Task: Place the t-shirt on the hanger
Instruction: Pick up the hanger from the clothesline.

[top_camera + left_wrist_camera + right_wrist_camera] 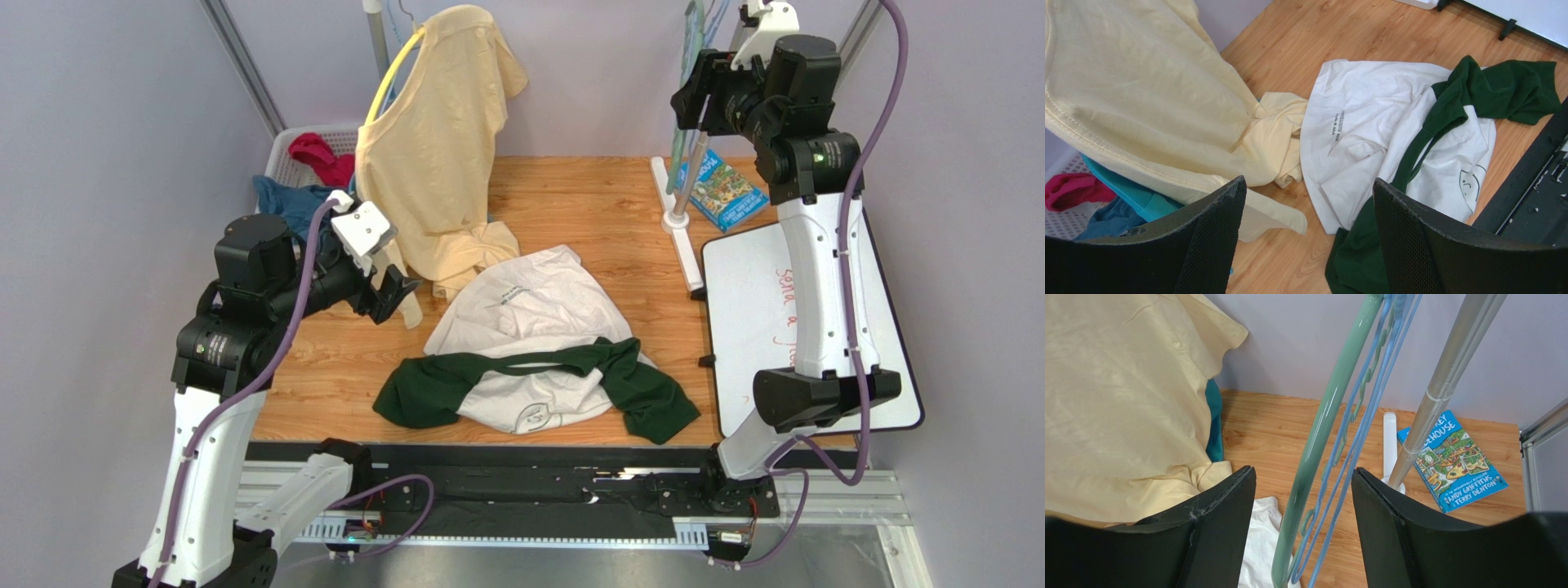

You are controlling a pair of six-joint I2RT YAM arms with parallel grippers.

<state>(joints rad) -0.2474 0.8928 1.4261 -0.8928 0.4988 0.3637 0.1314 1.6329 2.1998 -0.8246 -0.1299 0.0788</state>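
While the hanger [1332,401] slants steeply through the closing right claw [1303,478], ungripped, the t-shirt [528,337] lies crumpled on the tabletop [589,208], nearer the open, empty left claw [1308,184].

Bright, even, diffuse light fills all three views, seemingly from overhead, so the t-shirt [540,321] casts only a thin, soft shadow on the wooden table [589,208], and its dark green sleeves keep their fold detail. In the right wrist view a pale streak of glare runs down the hanger [1324,429], while the print on the book [1453,459] behind it stays legible. The top view is sharp and free of motion blur; the whiteboard [785,319] is close to blown white, yet its red writing still shows.
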